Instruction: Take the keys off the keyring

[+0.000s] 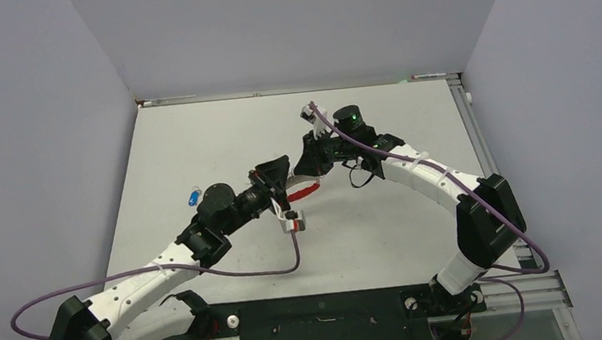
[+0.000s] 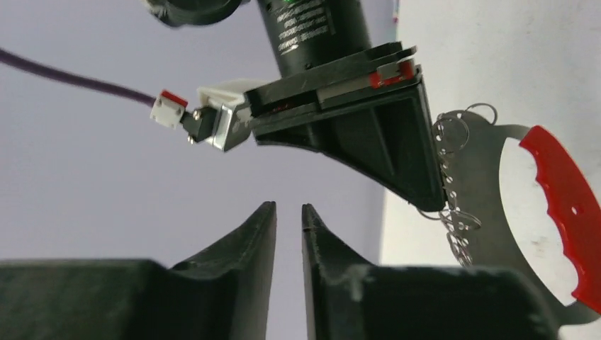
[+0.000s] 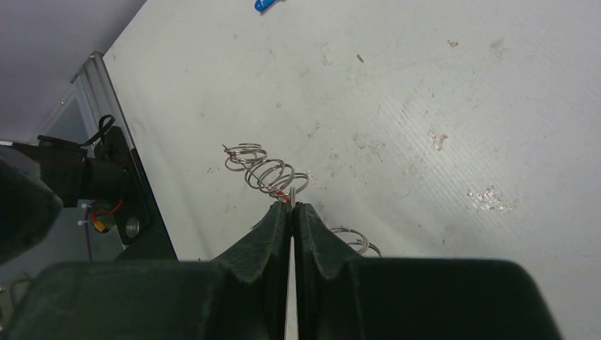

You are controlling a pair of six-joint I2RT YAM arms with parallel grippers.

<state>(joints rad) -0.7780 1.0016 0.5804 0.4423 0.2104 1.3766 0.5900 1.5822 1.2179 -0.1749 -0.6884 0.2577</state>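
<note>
**Crowded in the middle, open room at the back**

The left hand (image 2: 289, 209) and the right hand (image 3: 292, 205) meet nose to nose over the middle of the surface (image 1: 195, 138). The red keyring (image 1: 306, 189) is pinched in the right hand and fills the small gap between them. The left arm (image 1: 150, 276) and the right arm (image 1: 431, 174) bend in from the near edge and block the way across. A purple cable (image 1: 289, 258) droops by the left arm. A small blue key (image 1: 192, 199) lies just left of that arm. The back of the surface is bare. Walls (image 1: 26, 121) shut in the left, back and right sides.
</note>
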